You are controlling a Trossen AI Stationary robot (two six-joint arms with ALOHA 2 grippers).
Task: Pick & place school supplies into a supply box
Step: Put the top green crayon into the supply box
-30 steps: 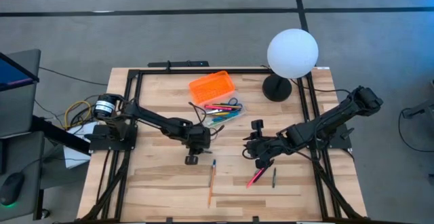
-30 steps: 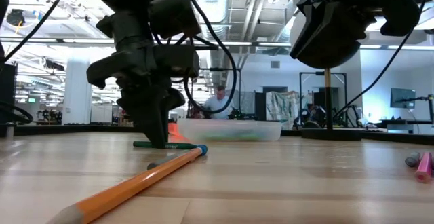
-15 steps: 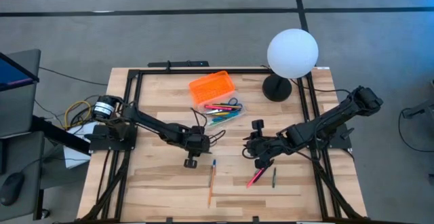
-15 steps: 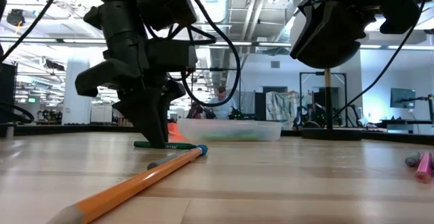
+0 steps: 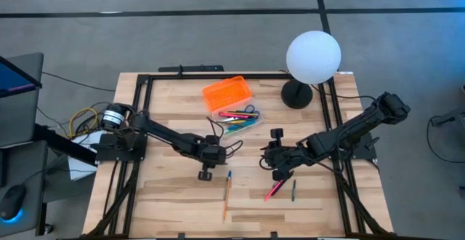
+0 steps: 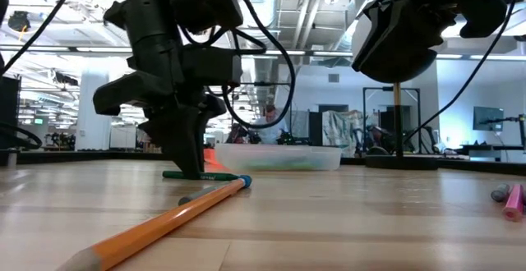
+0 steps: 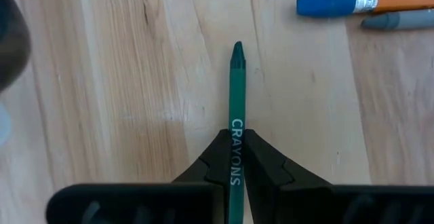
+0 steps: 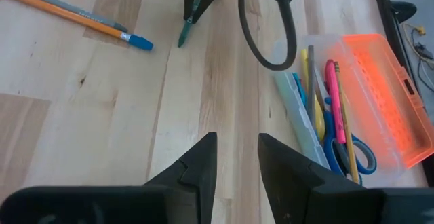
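A green crayon (image 7: 237, 81) lies on the wooden table, and my left gripper (image 6: 191, 169) stands over it near the table's middle, shut on it. The supply box (image 5: 237, 118), a clear case holding several pens and blue-handled scissors, sits at the far middle with its orange lid (image 5: 226, 92) open beside it. An orange pencil with a blue eraser (image 5: 227, 196) lies near the front edge. My right gripper (image 8: 237, 163) hovers open above the table right of centre (image 5: 279, 169), holding nothing. My left gripper pinches the crayon's lettered shaft (image 7: 235, 139) between its two fingers, one on each long side. The fingers (image 6: 187, 152) come down steeply from above. The crayon lies flat on the table, and its pointed end (image 7: 237, 49) sticks out past the fingertips.
A pink marker (image 5: 274, 190) and a dark green pen (image 5: 293, 190) lie on the table just in front of the right gripper. A white globe lamp (image 5: 313, 57) on a black base stands at the far right corner. Black frame rails (image 5: 142, 116) run along the table's sides.
My left gripper has turned about its wrist over the green crayon while staying at the same spot. The crayon lies where it lay.
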